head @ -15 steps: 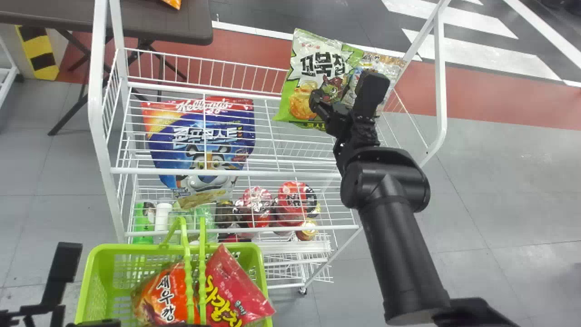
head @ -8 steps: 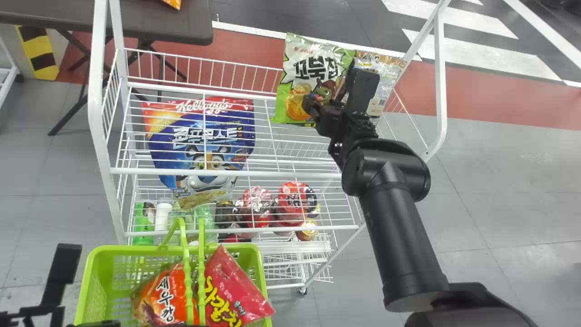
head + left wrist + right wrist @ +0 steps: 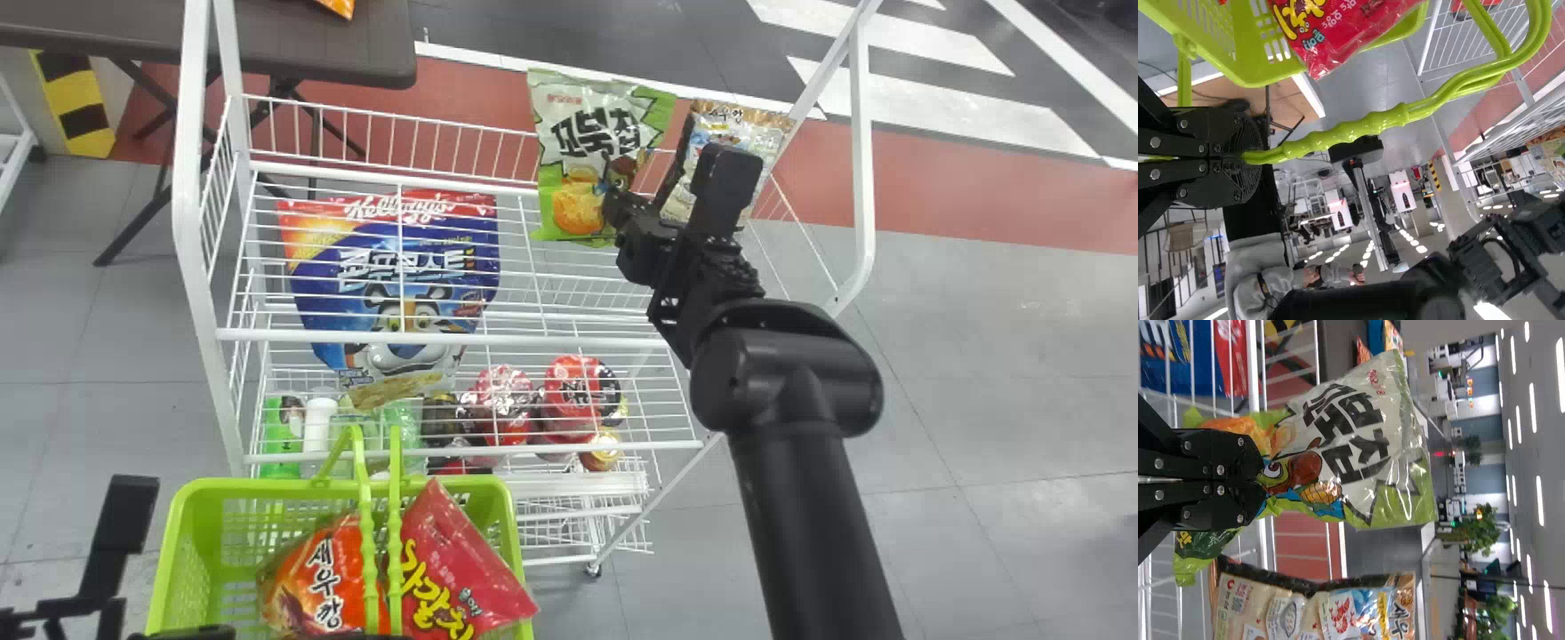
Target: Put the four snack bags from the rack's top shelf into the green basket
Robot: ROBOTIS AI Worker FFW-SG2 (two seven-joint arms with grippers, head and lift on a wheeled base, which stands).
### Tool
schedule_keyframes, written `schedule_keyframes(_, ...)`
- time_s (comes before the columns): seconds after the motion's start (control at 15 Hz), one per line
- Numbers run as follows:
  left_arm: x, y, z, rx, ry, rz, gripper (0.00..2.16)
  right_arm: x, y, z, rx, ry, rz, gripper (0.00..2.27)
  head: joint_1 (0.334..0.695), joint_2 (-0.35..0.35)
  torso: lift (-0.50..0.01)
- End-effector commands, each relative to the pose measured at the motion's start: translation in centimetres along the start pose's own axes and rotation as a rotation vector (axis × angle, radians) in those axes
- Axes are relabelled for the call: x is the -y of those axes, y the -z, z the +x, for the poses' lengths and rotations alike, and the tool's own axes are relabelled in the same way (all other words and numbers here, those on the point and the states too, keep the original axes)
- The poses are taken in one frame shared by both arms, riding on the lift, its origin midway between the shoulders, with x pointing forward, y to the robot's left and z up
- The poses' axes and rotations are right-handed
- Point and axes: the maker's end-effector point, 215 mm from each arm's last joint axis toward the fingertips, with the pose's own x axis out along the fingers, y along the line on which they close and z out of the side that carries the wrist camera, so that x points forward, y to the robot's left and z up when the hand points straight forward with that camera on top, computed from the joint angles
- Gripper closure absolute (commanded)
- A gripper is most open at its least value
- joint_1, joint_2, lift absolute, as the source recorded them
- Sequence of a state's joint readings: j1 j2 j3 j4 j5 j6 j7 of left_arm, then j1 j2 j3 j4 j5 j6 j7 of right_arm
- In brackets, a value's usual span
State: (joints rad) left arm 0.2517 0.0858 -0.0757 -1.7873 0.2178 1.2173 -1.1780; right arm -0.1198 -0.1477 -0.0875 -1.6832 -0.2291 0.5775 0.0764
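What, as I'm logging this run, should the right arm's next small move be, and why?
Probably lift the green-and-white plastic snack bag slightly before carrying it left: the black right pincer is shut on it, the beige plastic snack bag stands close by, and the white wire shelf lies between it and the lime-green plastic basket.

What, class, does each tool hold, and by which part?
Right tool: green snack bag, by its lower front. Left tool: green basket, by its handles.
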Motion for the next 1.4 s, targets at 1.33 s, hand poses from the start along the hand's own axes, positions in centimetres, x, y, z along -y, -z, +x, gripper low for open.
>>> schedule_keyframes(1.33, 1.7, -1.7, -0.7, 0.027, 0.007, 0.028, 2.12, -13.2, 25.8, -25.1, -0.702, -0.370, 0.502, 2.10, 0.695, -0.347, 0.000)
